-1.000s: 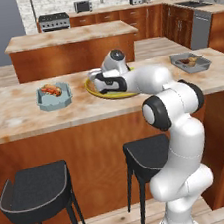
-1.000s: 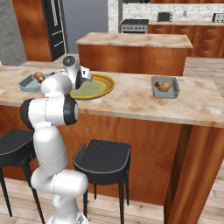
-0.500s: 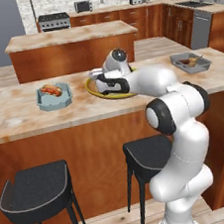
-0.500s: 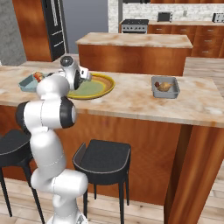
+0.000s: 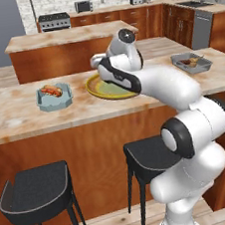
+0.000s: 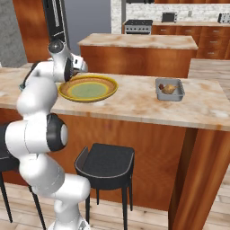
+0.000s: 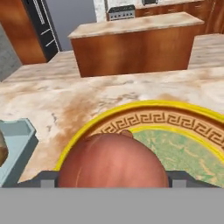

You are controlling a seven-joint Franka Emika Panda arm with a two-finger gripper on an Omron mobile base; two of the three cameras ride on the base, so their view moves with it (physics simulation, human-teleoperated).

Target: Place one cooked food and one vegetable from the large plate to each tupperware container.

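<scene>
Closest in the hand view, a round reddish-brown onion [image 7: 113, 159] sits between the gripper [image 7: 113, 177] jaws, which stand wide around it, over the near-left rim of the plate [image 7: 175, 127]. The plate [image 5: 108, 87] lies mid-counter [image 5: 15, 117]; its olive centre looks bare. Toward the counter's left end the blue tray [image 5: 54, 96] holds a sausage-like piece [image 5: 50, 89]. Near the right end the grey tray [image 6: 169, 89] carries a browned piece of food [image 6: 168, 88]. Beyond stands an island [image 6: 134, 42].
</scene>
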